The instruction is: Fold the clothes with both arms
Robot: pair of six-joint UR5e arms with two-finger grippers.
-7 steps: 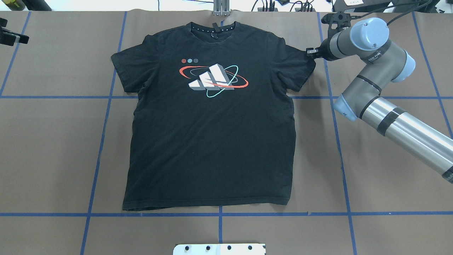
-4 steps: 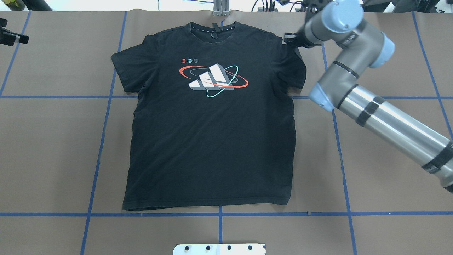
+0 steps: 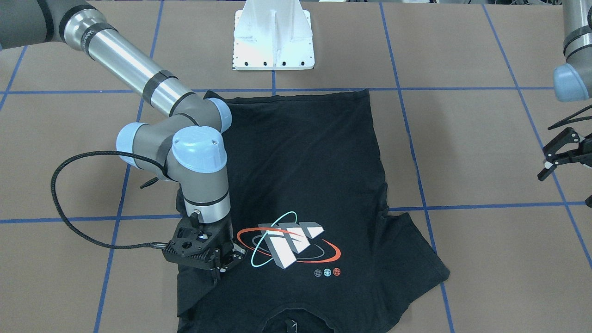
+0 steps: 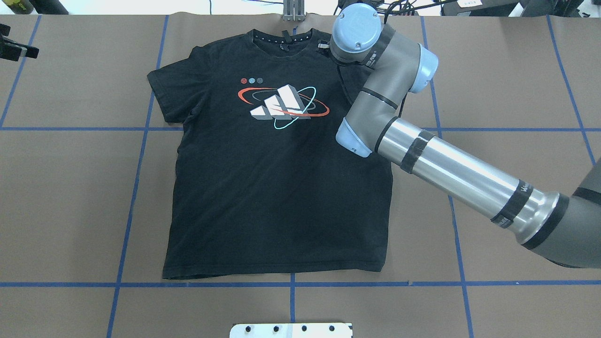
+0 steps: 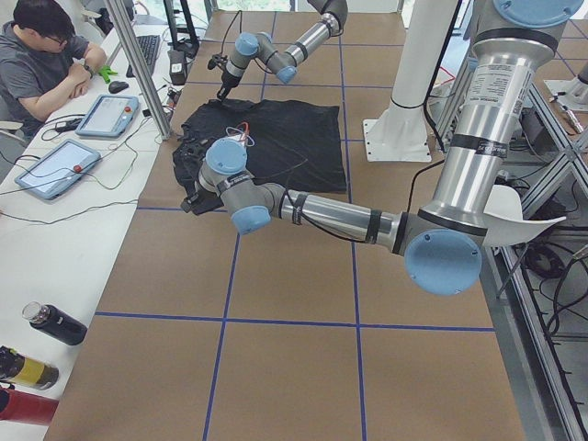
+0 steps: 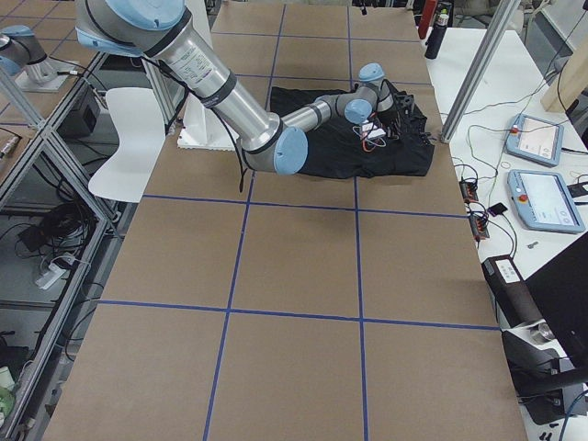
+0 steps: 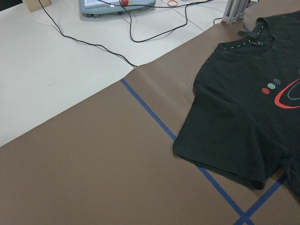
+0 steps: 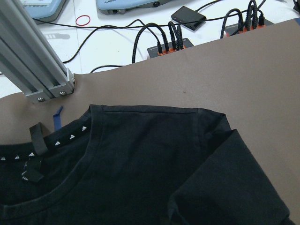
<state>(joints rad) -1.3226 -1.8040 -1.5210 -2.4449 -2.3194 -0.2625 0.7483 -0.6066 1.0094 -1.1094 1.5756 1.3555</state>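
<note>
The black T-shirt (image 4: 281, 188) lies flat and print side up on the brown table, collar at the far edge; its grey-white, red and teal print (image 3: 286, 240) faces up. My right gripper (image 3: 224, 263) hovers low over the shoulder beside the collar. It is shut on the right sleeve (image 8: 234, 187), which is drawn inward over the chest. From overhead the wrist hides most of the right gripper (image 4: 324, 47). My left gripper (image 3: 548, 162) stands open off to the shirt's left, apart from the cloth, and the flat left sleeve (image 7: 225, 150) shows in its wrist view.
The white pedestal base (image 3: 273, 41) stands at the near edge. An aluminium post (image 8: 33, 61), cable plugs (image 8: 164, 44) and tablets (image 5: 55, 165) lie just beyond the far edge, where a person (image 5: 37, 55) sits. Blue tape lines (image 4: 136, 188) cross the table.
The right gripper has swept left from the outer edge of the right sleeve to near the collar, dragging the sleeve over the shirt. The left gripper has not moved.
</note>
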